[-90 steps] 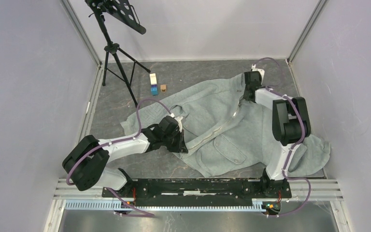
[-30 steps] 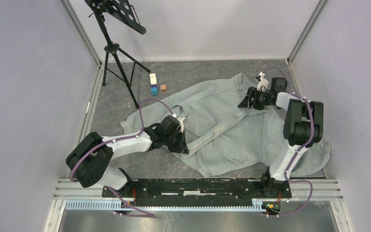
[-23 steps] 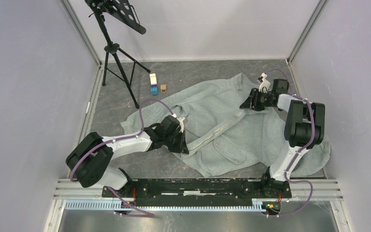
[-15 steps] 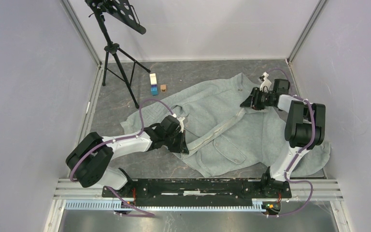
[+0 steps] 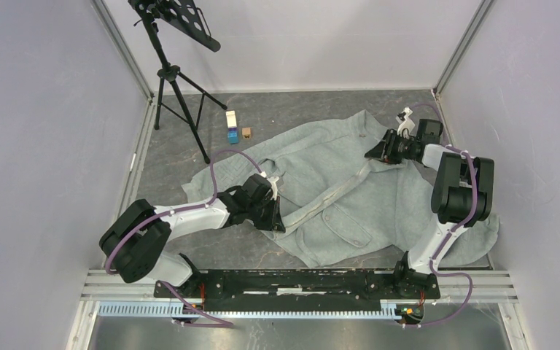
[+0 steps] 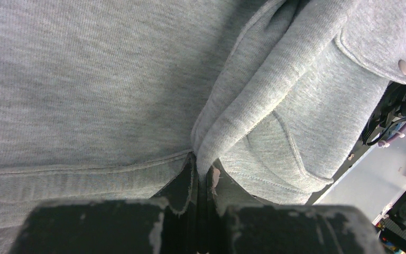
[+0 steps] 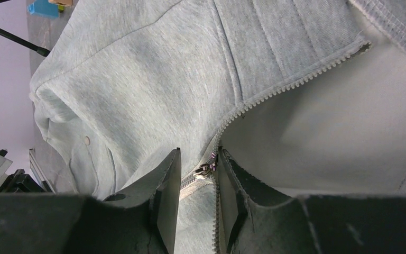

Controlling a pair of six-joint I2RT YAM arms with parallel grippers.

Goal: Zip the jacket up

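The light grey-green jacket (image 5: 335, 175) lies spread out flat, its pale zipper (image 5: 332, 191) running diagonally. My left gripper (image 5: 272, 219) is shut on a fold of the jacket at the zipper's lower end; the wrist view shows the jaws pinching the fabric (image 6: 205, 177). My right gripper (image 5: 374, 153) sits low at the zipper's upper part near the collar. Its jaws are open, and the metal slider (image 7: 205, 170) lies between the fingertips (image 7: 169, 190), not gripped. Below the slider the zipper is joined. Above it the teeth (image 7: 296, 79) part and show the pale lining.
A black music stand on a tripod (image 5: 171, 73) stands at the back left. A white box (image 5: 230, 118), a blue box (image 5: 232, 135) and a small brown block (image 5: 247, 133) lie beside the jacket's far-left sleeve. Walls close in on both sides.
The right arm has tilted its gripper, and its wrist has shifted right toward the wall. The fingertips stay by the upper zipper. The left arm has not moved.
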